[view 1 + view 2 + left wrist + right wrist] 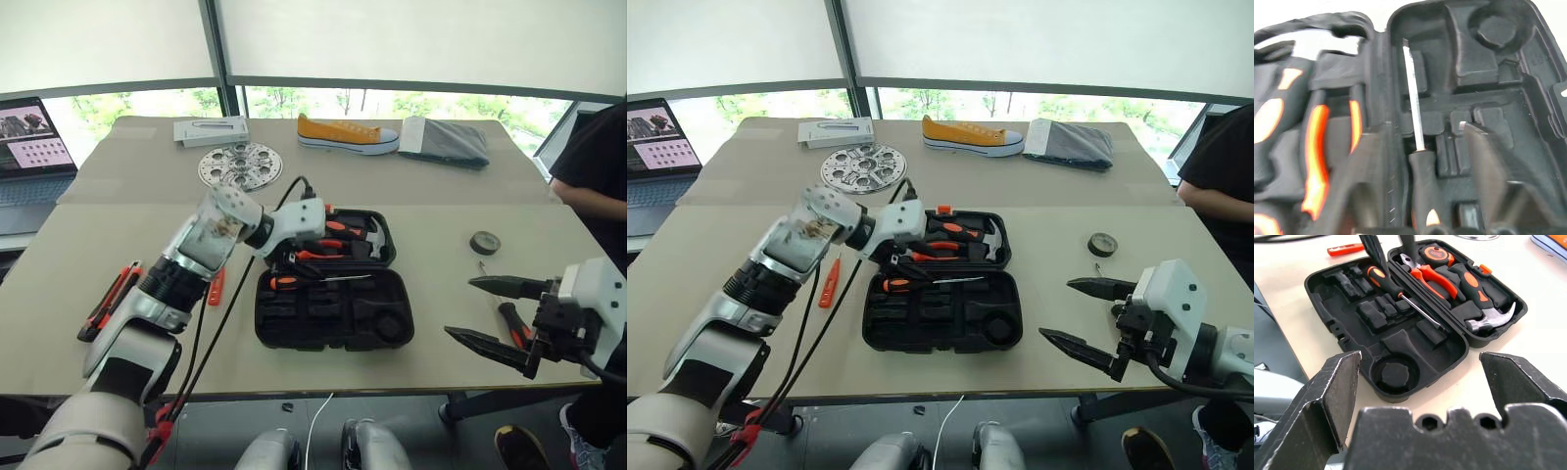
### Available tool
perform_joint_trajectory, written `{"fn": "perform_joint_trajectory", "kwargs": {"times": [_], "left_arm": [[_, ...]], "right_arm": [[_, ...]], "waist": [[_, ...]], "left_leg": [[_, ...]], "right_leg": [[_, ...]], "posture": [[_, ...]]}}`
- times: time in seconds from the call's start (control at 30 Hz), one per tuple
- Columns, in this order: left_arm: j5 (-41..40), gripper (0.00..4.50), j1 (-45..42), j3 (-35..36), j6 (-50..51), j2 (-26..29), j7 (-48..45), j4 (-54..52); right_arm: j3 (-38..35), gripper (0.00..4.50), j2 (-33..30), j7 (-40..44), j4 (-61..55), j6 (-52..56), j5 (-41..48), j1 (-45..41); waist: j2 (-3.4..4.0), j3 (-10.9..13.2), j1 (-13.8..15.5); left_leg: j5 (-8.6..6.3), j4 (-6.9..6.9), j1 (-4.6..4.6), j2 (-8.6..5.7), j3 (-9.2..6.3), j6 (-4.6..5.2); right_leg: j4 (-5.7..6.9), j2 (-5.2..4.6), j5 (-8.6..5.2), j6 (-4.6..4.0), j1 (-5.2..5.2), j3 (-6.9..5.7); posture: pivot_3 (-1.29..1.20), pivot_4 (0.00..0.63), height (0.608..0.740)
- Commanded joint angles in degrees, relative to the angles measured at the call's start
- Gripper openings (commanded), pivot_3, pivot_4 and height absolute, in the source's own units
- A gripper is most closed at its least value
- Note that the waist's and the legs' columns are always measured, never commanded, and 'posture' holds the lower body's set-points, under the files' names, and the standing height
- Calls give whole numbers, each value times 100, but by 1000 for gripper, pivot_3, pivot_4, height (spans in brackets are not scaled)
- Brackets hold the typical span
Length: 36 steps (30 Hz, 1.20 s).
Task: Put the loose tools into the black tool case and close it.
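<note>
One long screwdriver [926, 282] lies in the open black tool case [942, 323], in the middle of the picture. My left gripper [904, 262] hangs right over its handle, fingers a little apart, holding nothing. My right gripper [1085, 316], at the lower right, is wide apart and empty.

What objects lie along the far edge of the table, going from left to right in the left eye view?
Laptop → flat grey box → perforated metal disc → yellow sneaker → folded grey cloth.
</note>
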Motion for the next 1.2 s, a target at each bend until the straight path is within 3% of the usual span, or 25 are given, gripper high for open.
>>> {"fn": "perform_joint_trajectory", "kwargs": {"times": [0.03, 0.1, 0.33, 0.47, 0.73, 0.9, 0.93, 1.0, 1.2], "left_arm": [[94, 646, -28, 72, -342, -27, 156, 98], [137, 8, 27, 67, -428, 0, 157, 162], [534, 8, 213, -255, -990, 215, -13, 282], [823, 8, 114, -315, -1189, -107, 525, 780], [980, 8, 83, -288, -1573, -302, 678, 1156], [-721, 8, -9, 1209, -230, -302, 319, 311], [-1172, 528, 68, 1591, 60, -218, 234, -11], [-1830, 1072, 373, 2252, 567, 113, 161, -641], [-3296, 3377, 1308, 2853, 2092, 1171, -504, -1933]], "right_arm": [[-88, 4500, -24, -81, -126, -28, 73, -51], [-70, 4500, -12, -107, -141, -31, 70, -33], [7, 4500, 4, -196, -149, -10, 96, -43], [51, 4500, 2, -241, -164, 1, 116, -62], [13, 4500, -11, -260, -179, 20, 159, -37], [-276, 4500, 59, -484, -156, 190, 89, 216], [-368, 4500, 99, -543, -104, 251, 55, 324], [-538, 4500, 233, -681, 61, 307, -125, 586], [-930, 4500, 481, -957, 921, 438, -428, 941]], "waist": [[0, 0, 0], [0, 0, 1], [1, -1, 0], [8, -5, 35], [12, -8, 149], [9, -6, 114], [9, -6, 98], [10, -7, 42], [34, -17, -141]], "left_leg": [[0, 0, 0, 0, 0, 0], [0, 0, 0, 0, 0, 0], [0, 0, 0, 0, 0, 0], [0, 0, 7, 0, -1, 0], [-7, 16, 20, -1, -1, 25], [-13, 22, 22, 0, 0, 38], [-12, 29, -1, 0, 0, 37], [-8, 43, -28, 1, -2, 32], [-9, -8, 13, -12, -8, 26]], "right_leg": [[1, 0, 0, 0, 0, 0], [0, -1, 0, 0, 0, 0], [-2, -1, 0, 0, 0, 0], [0, -4, 1, 0, 8, 0], [-9, -12, 12, 18, 44, 1], [-14, -11, 10, 25, 50, 1], [-10, -8, 12, 23, 22, 1], [9, 0, 13, 16, -10, 3], [-16, 10, 10, 11, 5, 0]], "posture": [[0, 150, 740], [0, 150, 740], [0, 150, 740], [0, 150, 740], [0, 150, 740], [0, 150, 740], [0, 150, 740], [0, 150, 740], [0, 150, 740]]}}
